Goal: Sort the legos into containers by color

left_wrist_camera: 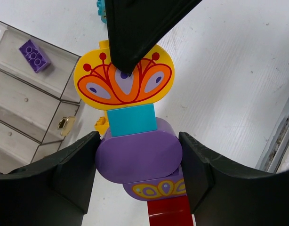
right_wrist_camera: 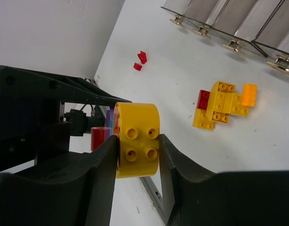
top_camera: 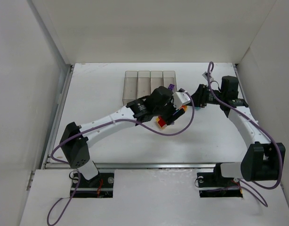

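Observation:
My left gripper [left_wrist_camera: 139, 155] is shut on the purple rounded brick [left_wrist_camera: 137, 157] of a lego stack held above the table. The stack runs red, printed purple, purple, teal [left_wrist_camera: 132, 120], then a yellow rounded brick with an orange print [left_wrist_camera: 123, 80]. My right gripper [right_wrist_camera: 137, 146] is shut on that yellow brick [right_wrist_camera: 137, 136], a finger on either side of its studs. The containers [top_camera: 149, 87] stand in a row at the back; one purple brick [left_wrist_camera: 35, 55] lies in the end bin. A yellow, red and orange clump [right_wrist_camera: 222, 106] lies on the table.
Two small red pieces [right_wrist_camera: 140, 59] lie on the table away from the clump. A teal brick [left_wrist_camera: 101, 7] shows at the top edge of the left wrist view. White walls enclose the table on three sides.

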Tool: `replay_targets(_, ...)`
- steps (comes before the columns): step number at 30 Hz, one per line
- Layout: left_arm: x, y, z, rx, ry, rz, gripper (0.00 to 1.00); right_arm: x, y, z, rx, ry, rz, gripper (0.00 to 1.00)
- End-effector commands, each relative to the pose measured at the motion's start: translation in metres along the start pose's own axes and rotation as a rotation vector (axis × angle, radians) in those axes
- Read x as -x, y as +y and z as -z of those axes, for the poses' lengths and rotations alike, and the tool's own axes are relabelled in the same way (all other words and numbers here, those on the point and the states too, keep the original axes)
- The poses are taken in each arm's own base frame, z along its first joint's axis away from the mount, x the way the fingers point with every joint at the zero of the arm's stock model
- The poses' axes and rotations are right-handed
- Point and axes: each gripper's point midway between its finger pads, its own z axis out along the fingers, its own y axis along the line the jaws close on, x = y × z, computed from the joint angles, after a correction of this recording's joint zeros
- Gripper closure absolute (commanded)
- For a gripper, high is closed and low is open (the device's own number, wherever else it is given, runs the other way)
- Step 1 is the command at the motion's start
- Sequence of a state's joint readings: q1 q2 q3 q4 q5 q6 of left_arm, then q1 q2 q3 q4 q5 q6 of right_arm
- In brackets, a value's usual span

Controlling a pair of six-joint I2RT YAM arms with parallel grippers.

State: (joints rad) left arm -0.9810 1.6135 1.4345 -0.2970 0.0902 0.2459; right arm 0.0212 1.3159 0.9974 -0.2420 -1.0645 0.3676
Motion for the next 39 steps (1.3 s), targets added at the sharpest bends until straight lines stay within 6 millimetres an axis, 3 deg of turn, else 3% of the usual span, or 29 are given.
replay_targets(1,-0.009,0.013,0.014,0.048,0.002,0.051,1.00,0.014,0.007,0.006,-0.009,-0.047,0.083,1.00)
replay_targets(7,-0.027,0.010,0.011,0.042,0.035,0.052,1.00,0.024,-0.007,0.014,-0.071,-0.094,0.043,1.00)
replay_targets(27,-0.038,0.006,0.010,0.025,0.064,0.045,1.00,0.039,-0.020,0.020,-0.128,-0.134,0.028,1.00)
replay_targets(33,-0.116,-0.012,-0.006,-0.027,0.249,0.057,1.00,0.034,-0.026,0.022,-0.168,-0.125,0.013,1.00)
replay_targets(34,-0.125,-0.007,-0.007,0.001,0.265,0.043,1.00,0.034,-0.026,0.022,-0.169,-0.125,0.022,1.00)
replay_targets(35,-0.148,-0.008,-0.008,0.011,0.309,0.031,1.00,0.032,-0.026,0.022,-0.170,-0.120,0.014,1.00)
replay_targets(37,-0.157,0.005,-0.008,0.052,0.288,0.008,1.00,0.034,-0.025,0.024,-0.177,-0.128,0.021,1.00)
replay_targets(38,-0.176,0.003,-0.008,0.054,0.322,-0.002,1.00,0.034,-0.025,0.024,-0.177,-0.128,0.021,1.00)
replay_targets(39,-0.179,0.007,-0.006,0.065,0.318,0.007,1.00,0.031,-0.027,0.023,-0.179,-0.124,0.014,1.00)
